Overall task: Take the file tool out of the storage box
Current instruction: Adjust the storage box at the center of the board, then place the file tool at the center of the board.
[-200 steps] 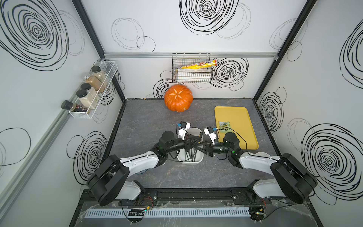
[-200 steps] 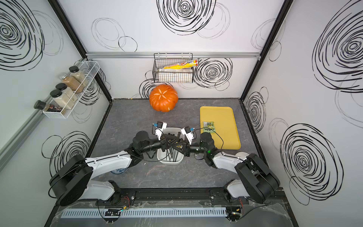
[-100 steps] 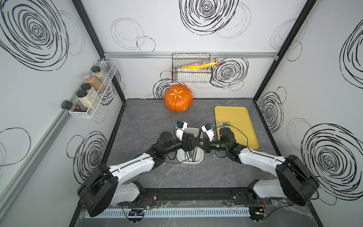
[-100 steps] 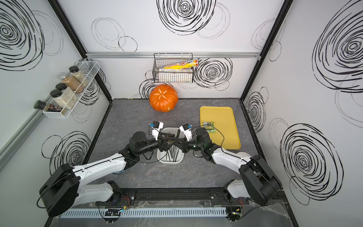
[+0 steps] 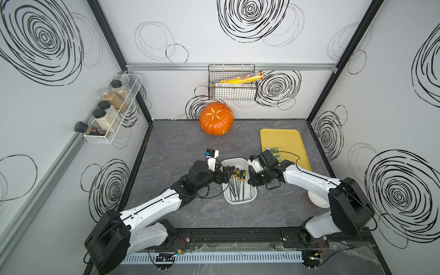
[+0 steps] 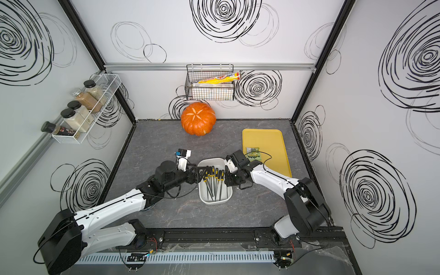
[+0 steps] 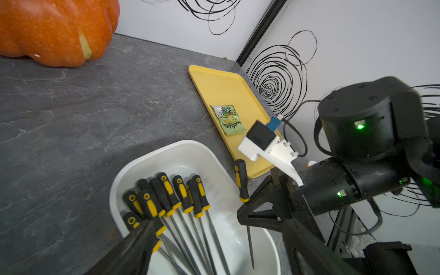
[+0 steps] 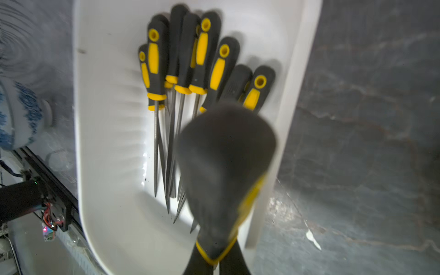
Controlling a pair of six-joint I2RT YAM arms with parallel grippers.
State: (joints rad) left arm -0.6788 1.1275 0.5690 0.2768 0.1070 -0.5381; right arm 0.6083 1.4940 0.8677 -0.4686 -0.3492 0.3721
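Note:
The storage box (image 5: 238,202) (image 6: 214,202) is a white tub in the middle of the table in both top views, and it holds several black-and-yellow files (image 7: 181,197). My right gripper (image 8: 215,259) (image 5: 252,179) is shut on one file tool (image 7: 241,181) (image 8: 226,166). That file stands upright over the box's right rim with its tip pointing down inside. My left gripper (image 7: 219,222) (image 5: 227,176) is open over the handles at the box's left side, with nothing between its fingers.
An orange pumpkin (image 5: 216,118) sits at the back. On the right a yellow tray (image 5: 285,140) carries a small green packet (image 5: 274,152). A white bowl (image 5: 316,202) lies under the right arm. A wire basket (image 5: 232,91) and a spice rack (image 5: 112,114) hang on the walls.
My left gripper has gone from shut to wide open and now stands apart from the file. The right gripper has stayed shut on the file over the box.

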